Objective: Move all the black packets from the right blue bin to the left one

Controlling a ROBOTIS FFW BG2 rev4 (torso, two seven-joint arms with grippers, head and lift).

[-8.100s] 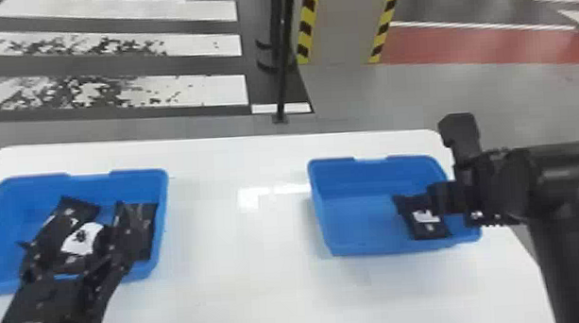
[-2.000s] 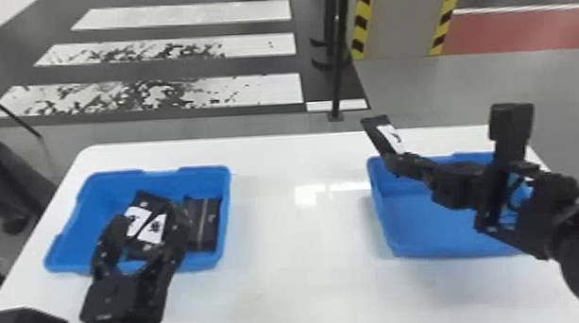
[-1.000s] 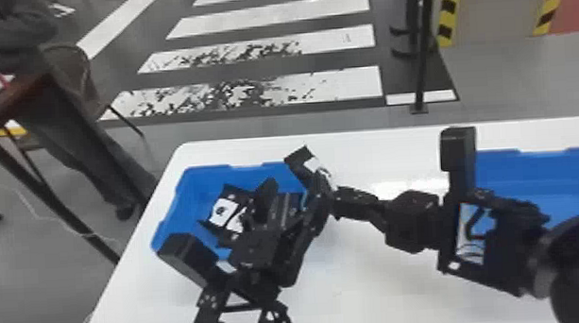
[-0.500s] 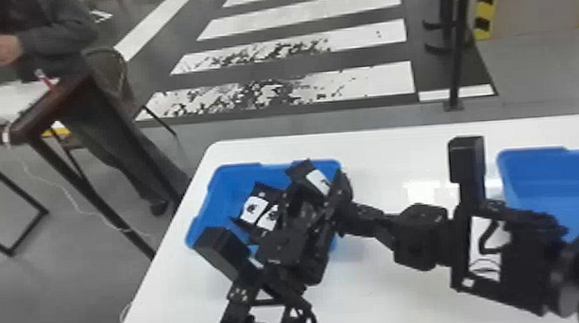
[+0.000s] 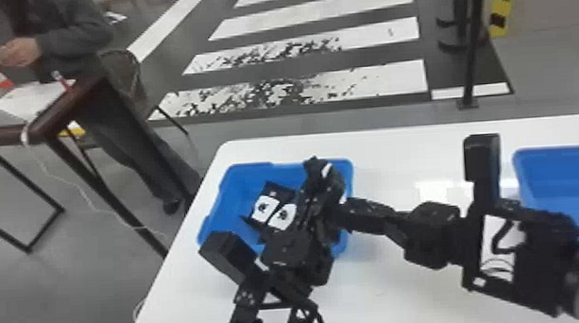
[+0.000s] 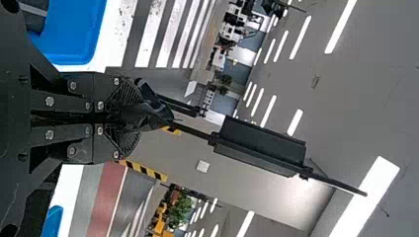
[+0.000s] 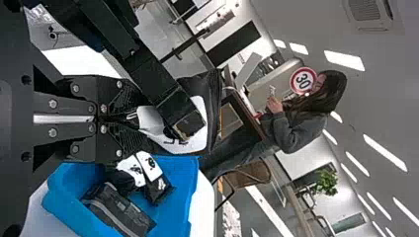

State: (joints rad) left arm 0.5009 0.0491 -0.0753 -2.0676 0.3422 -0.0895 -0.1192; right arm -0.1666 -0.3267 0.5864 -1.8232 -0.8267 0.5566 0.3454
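Right wrist view: our right pincer [image 7: 134, 118] is closed on a black packet [image 7: 212, 98] at the left bin [image 7: 180, 177]; our left arm [image 7: 148, 74] crosses close before it, so the drop probably needs clearance.

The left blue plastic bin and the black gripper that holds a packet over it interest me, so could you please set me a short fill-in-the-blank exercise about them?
The left blue plastic bin stands on a table whose top is coloured ____.
The black packets lying in that bin show ____ white labels in the head view.
The black right gripper is shut on a black plastic packet whose label is ____.
In the head view, that gripper is over the ____ bin.

Missing words: white; two; white; left
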